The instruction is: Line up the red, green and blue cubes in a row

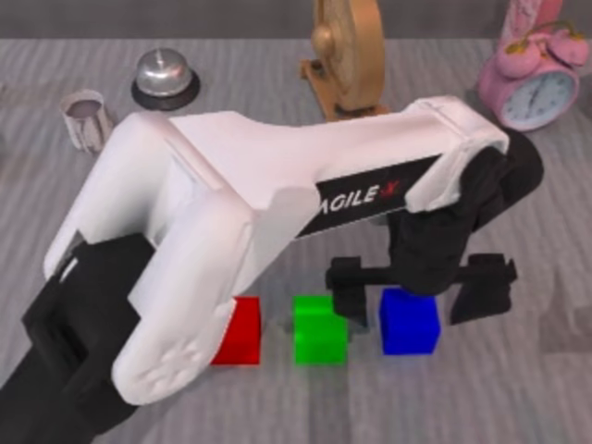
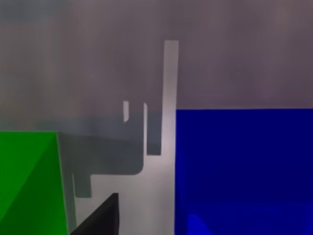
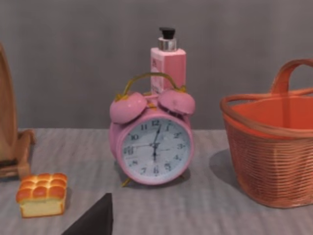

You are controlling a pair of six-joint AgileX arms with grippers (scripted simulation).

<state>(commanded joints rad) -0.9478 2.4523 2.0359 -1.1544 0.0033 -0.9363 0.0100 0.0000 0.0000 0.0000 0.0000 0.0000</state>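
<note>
Red cube (image 1: 240, 330), green cube (image 1: 319, 328) and blue cube (image 1: 408, 321) lie in a row on the worktop (image 1: 518, 388). Left gripper (image 1: 421, 287) hangs spread over the blue cube at 3 o'clock in the row.

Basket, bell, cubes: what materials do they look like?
Basket: woven wicker look, ribbed orange weave, matte. Bell: polished metal, bright highlight on the dome, dark base. Red cube, green cube, blue cube: plain smooth faces, likely plastic, though that is uncertain.
</note>
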